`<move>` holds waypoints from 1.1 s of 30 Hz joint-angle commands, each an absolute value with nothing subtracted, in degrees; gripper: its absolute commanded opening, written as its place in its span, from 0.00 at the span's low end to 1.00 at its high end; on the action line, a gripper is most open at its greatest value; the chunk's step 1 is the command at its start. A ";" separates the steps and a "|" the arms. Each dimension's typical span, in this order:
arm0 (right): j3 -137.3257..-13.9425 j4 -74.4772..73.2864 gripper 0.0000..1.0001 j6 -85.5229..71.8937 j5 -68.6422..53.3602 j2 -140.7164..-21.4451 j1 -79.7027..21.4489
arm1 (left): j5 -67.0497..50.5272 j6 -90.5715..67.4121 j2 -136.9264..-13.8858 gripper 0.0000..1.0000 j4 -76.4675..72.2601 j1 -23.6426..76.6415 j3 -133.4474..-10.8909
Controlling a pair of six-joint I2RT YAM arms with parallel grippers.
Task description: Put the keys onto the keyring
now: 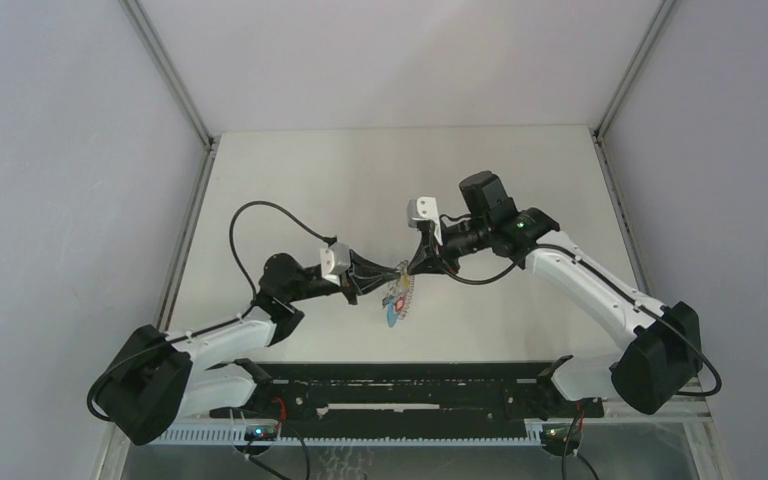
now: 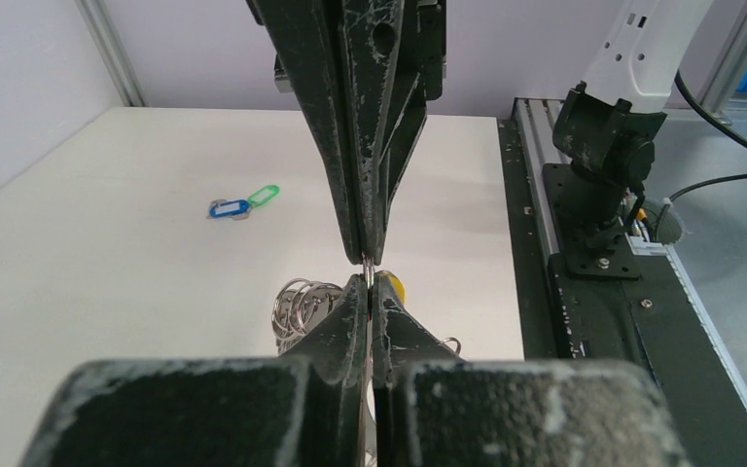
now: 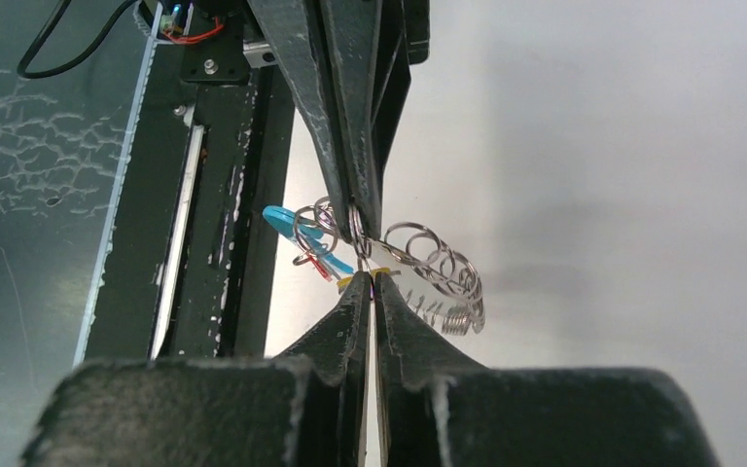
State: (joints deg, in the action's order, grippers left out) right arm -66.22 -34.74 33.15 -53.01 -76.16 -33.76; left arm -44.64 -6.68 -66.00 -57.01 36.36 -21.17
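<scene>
Left gripper (image 2: 368,288) sat right up close in its own wrist view, jaws clenched on a wire loop of the keyring (image 3: 438,265). The ring hung above the table (image 2: 107,292) between the two grippers, cyan piece (image 3: 280,220) dangling off it. Right gripper (image 3: 370,282) met it tip to tip, jaws clamped tight too, with the yellow key (image 2: 392,285) right at the tips — couldn't tell if it was actually pinched or just beside them. Blue key (image 2: 227,208) and green key (image 2: 266,194) lay touching each other on the table, well apart from the ring. I'd say this was the yellow-key threading step. Next move probably needed the left steady while the right worked the key's loop along the coil — fiddly stuff.
</scene>
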 commanded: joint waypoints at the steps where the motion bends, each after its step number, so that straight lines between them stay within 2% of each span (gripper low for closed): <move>1: -64.71 -35.51 0.00 31.27 -53.69 -74.66 -32.43 | -44.02 -7.34 -63.73 0.00 -62.30 36.30 -19.55; 19: -64.69 -24.99 0.00 23.25 -54.29 -79.31 -36.57 | -45.17 -13.86 -68.05 0.00 -74.32 36.39 -18.63; 26: -60.15 -23.84 0.21 27.46 -53.28 -72.11 -34.25 | -44.56 -14.11 -67.76 0.00 -75.47 36.36 -17.92; 29: -56.76 -20.97 0.27 29.31 -53.64 -67.56 -33.28 | -44.43 -13.58 -67.21 0.00 -74.40 36.35 -18.00; 33: -53.77 -16.03 0.30 31.08 -55.65 -64.53 -33.18 | -44.64 -13.76 -66.85 0.00 -74.33 36.34 -18.08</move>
